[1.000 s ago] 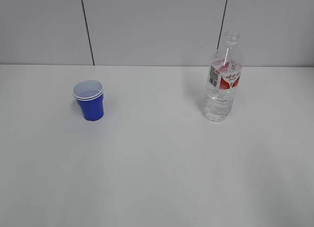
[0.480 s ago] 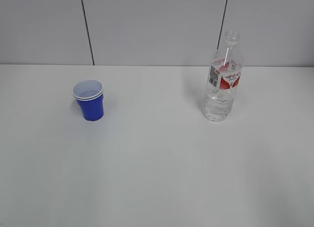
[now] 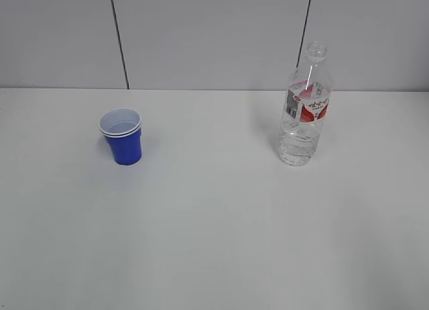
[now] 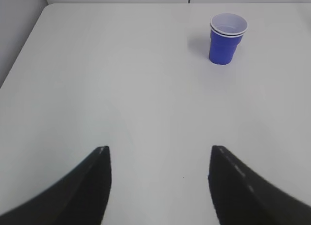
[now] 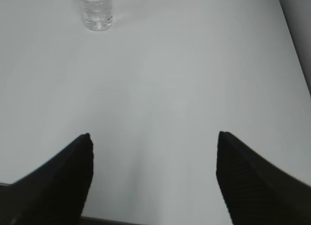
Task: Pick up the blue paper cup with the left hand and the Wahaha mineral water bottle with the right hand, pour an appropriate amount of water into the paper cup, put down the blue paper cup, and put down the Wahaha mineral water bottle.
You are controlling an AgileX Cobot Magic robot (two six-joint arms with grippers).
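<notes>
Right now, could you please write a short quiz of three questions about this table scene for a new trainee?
1. True or false: the blue paper cup stands upright on the table.
2. Which item is taller? A) the cup B) the Wahaha mineral water bottle C) both are equal
3. Fill in: the left claw and the right claw are both ____, holding nothing.

Key
1. True; its white mouth faces up.
2. B; the bottle rises well above the cup and has no cap on its neck.
3. open; each claw shows only bare table between its fingers, far from its item.
</notes>
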